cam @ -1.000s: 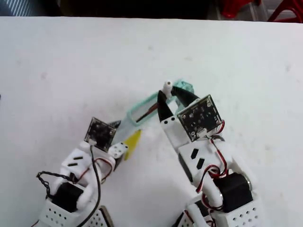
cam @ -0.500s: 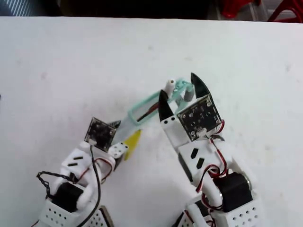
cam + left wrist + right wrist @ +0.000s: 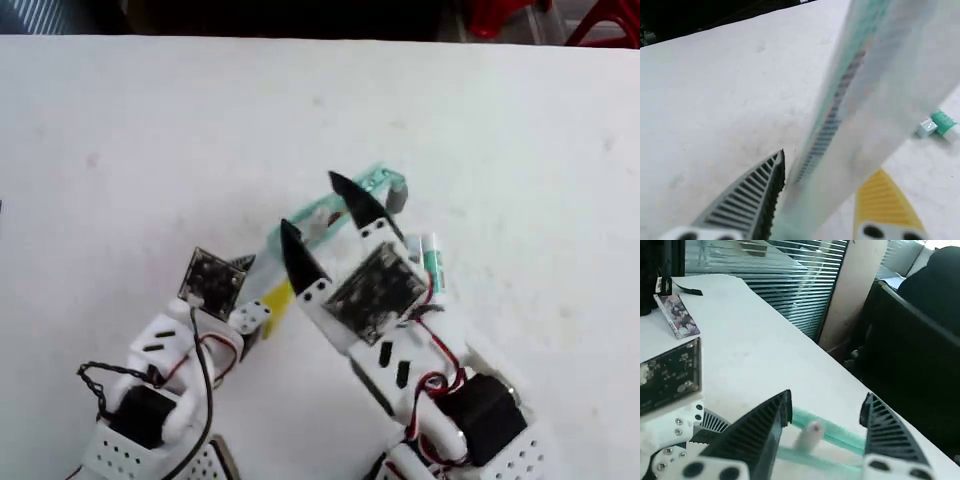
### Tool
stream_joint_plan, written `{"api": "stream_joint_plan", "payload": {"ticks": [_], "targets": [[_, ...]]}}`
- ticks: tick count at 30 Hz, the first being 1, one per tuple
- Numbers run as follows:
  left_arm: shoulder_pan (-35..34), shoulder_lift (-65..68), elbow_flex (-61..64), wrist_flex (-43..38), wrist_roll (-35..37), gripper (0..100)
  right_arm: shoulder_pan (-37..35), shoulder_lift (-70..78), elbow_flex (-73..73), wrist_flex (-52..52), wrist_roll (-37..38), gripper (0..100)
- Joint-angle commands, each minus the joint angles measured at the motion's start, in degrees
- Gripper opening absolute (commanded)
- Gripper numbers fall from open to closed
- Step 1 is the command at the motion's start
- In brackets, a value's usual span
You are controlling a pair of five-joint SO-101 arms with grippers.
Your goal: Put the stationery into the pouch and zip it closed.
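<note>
Pinching pouch (image 3: 875,75) with left claw (image 3: 830,162), right claw (image 3: 308,201) spread wide

The pouch (image 3: 318,225), translucent with a teal edge, lies diagonally on the white table (image 3: 150,130). Its near end runs in beside the yellow finger (image 3: 280,298) of the left gripper (image 3: 266,278), under that arm's wrist camera board, and a small grey part (image 3: 397,197) sits at its far end. The right gripper (image 3: 307,200) is positioned over the pouch's far half with its two black fingers (image 3: 300,262) spread wide, both crossing the pouch, and a stretch of the pouch is visible between them. A small green-and-white item (image 3: 430,255) lies on the table just beside the right arm's wrist.
</note>
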Motion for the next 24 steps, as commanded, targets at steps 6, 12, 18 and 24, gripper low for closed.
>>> {"api": "stream_joint_plan", "payload": {"ticks": [6,12,18,24], "targets": [[-0.5,-0.4,-2.2,-0.9,0.6,23,-1.0,10.5,-6.2,0.0,2.0,21.2],[-0.7,-0.4,-4.0,1.4,0.6,23,2.9,10.5,-10.7,0.0,1.9,21.2],[-0.7,-0.4,-4.0,1.5,0.6,23,4.0,10.5,-12.4,1.9,1.9,21.2],[-0.9,-0.4,-4.0,1.5,0.6,23,4.9,10.4,-21.1,7.0,1.9,21.2]]}}
